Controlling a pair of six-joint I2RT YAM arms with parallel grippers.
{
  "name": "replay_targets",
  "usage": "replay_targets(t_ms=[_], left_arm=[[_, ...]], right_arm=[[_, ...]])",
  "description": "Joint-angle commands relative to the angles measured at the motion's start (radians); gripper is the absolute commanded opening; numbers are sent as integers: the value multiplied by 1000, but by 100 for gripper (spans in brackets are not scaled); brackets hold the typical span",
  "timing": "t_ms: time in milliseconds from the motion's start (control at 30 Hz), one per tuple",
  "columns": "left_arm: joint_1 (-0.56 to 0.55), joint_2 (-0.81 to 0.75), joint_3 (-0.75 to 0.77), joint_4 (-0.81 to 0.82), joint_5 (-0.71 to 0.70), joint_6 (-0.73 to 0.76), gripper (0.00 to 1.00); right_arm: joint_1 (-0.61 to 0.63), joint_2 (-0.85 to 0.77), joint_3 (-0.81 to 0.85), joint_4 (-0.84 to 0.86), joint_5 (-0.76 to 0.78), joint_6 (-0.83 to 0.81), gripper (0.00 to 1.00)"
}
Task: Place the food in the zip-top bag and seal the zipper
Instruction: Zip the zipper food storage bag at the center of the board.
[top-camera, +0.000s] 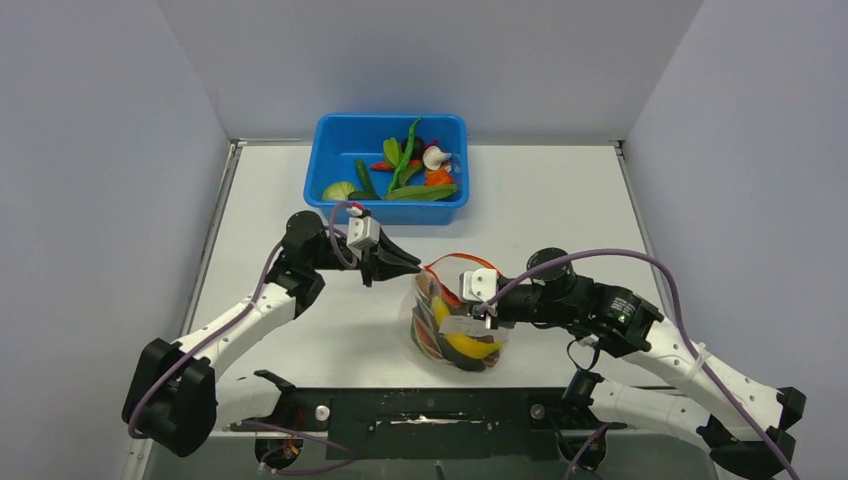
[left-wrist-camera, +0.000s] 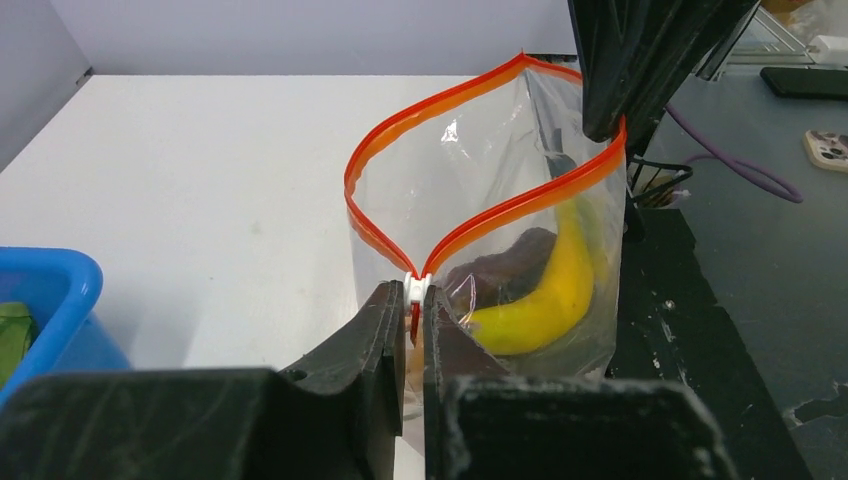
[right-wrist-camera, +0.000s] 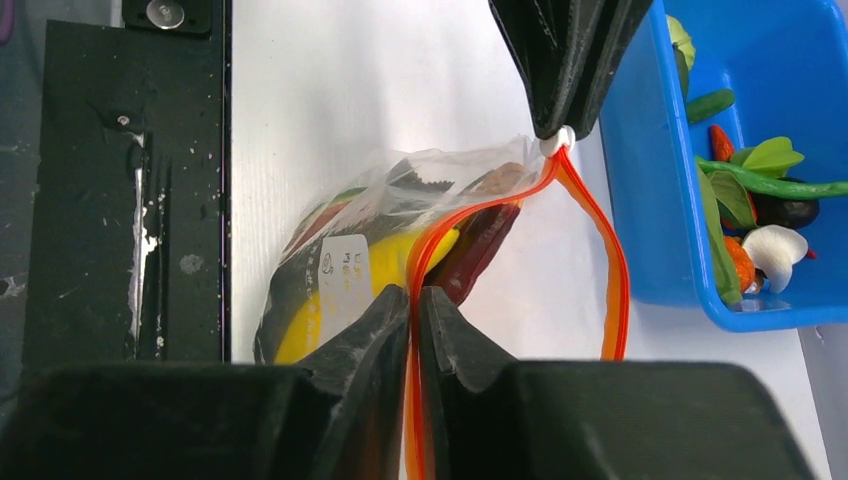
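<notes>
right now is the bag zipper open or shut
Open. The zipper strips bow apart in a wide loop; the slider sits at one end, in the left claw.

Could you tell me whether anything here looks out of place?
Nothing is spilled. The zip-top bag stands with its zipper gaping open, pinched at the slider end by the left gripper and partway along one strip by the right gripper, while toy foods lie in the blue tub.

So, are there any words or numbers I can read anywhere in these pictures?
No text here can be read.
Sticker on the bag: tiny dark marks, too small and blurred to read.
Tub: no writing shows.
</notes>
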Motion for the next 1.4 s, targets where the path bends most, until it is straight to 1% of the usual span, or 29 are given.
replay_targets(t_ms=[0, 100, 200, 233, 333, 433, 667, 833, 933, 1067, 1133, 1200, 1267, 1300, 1333, 1367], left_arm=[[4, -58, 34, -81, 47, 71, 0], [5, -82, 35, -87, 25, 70, 0], [6, -96, 45, -109, 15, 77, 0], [6, -101, 50, -128, 15, 84, 0], [7, -122, 63, -203, 6, 123, 0], [7, -145, 69, -261, -8, 147, 0], [7, -193, 120, -455, -66, 265, 0], [7, -206, 124, -478, -55, 274, 0], [7, -218, 113, -476, -46, 273, 0], [7, -230, 95, -458, -31, 260, 0], [7, -232, 91, -453, -28, 256, 0], [7, -235, 88, -451, -22, 256, 0], [7, -243, 78, -437, -13, 255, 0], [7, -250, 72, -422, -8, 248, 0], [7, -255, 62, -402, -5, 235, 0], [7, -260, 53, -381, -1, 217, 0]], right_arm=[[5, -28, -5, 107, 41, 43, 15], [6, -13, 12, 134, 87, 66, 34], [6, 21, 43, 157, 126, 104, 50], [7, 34, 58, 162, 133, 125, 53], [7, 74, 95, 170, 144, 170, 59], [9, 108, 123, 182, 154, 192, 68], [10, 194, 173, 248, 131, 243, 72], [12, 258, 164, 283, 114, 232, 72], [13, 285, 160, 289, 115, 198, 72], [13, 320, 149, 299, 164, 169, 71], [15, 337, 154, 298, 150, 167, 70], [14, 349, 153, 296, 128, 164, 67], [14, 352, 142, 295, 121, 147, 60], [15, 349, 130, 299, 125, 136, 54], [14, 343, 119, 305, 129, 126, 43], [15, 338, 110, 311, 134, 119, 27]])
